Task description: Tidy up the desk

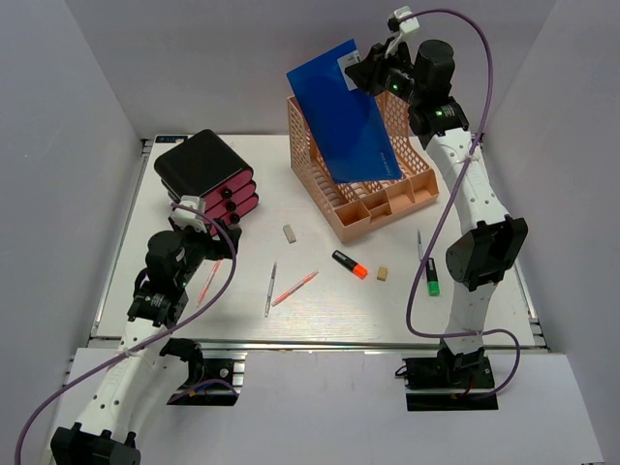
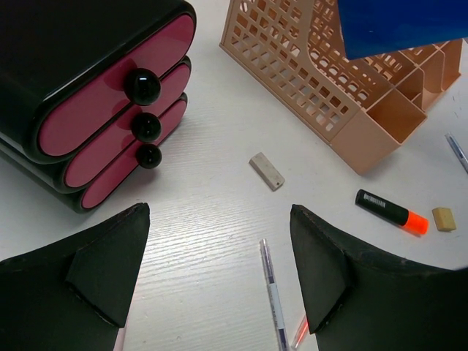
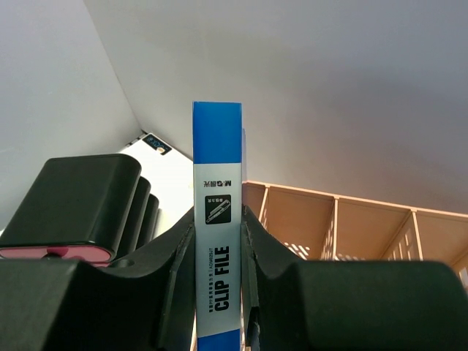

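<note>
The desk (image 1: 320,315) is a white tabletop with small stationery scattered on it. My right gripper (image 1: 373,73) is raised at the back and shut on the spine of a blue clip file (image 1: 341,114), which tilts with its lower edge down in the peach mesh rack (image 1: 387,199). In the right wrist view the file (image 3: 217,146) stands upright between both pads (image 3: 247,227). My left gripper (image 1: 215,244) hovers open and holds nothing above the desk (image 2: 212,168). A clear grey-blue pen (image 2: 270,285) lies on the desk.
A black drawer unit with pink fronts (image 1: 206,174) stands back left. Loose on the desk lie a grey eraser (image 1: 289,233), a black-orange highlighter (image 1: 350,263), a tan eraser (image 1: 383,274), a red pen (image 1: 294,288), a pink pen (image 1: 209,281) and a green-capped pen (image 1: 428,266).
</note>
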Tool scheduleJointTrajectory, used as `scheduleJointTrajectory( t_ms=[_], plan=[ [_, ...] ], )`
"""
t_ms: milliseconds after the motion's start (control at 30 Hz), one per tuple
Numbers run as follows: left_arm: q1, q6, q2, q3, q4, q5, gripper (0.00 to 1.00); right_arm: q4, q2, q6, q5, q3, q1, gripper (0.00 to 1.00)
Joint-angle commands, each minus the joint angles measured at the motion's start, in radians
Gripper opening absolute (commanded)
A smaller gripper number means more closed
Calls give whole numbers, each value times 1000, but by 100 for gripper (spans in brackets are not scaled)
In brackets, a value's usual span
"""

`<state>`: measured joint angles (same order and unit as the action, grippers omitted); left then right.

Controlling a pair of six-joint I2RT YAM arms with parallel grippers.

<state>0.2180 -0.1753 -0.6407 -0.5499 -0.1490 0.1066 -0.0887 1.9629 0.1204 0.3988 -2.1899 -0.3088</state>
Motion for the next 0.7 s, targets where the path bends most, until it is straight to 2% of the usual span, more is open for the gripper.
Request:
scheduleJointTrajectory(
  t_ms=[0, 367, 667],
  plan=[
    [-5, 13, -2, 1, 23, 44, 87, 167, -68, 1, 23, -2, -1, 0],
    [-5, 13, -22, 8, 46, 119, 87, 201, -117, -13, 15, 140, -1, 0],
    [-5, 16, -34, 10, 48, 125, 87, 253, -217, -77, 11, 283, -6, 0]
  ],
)
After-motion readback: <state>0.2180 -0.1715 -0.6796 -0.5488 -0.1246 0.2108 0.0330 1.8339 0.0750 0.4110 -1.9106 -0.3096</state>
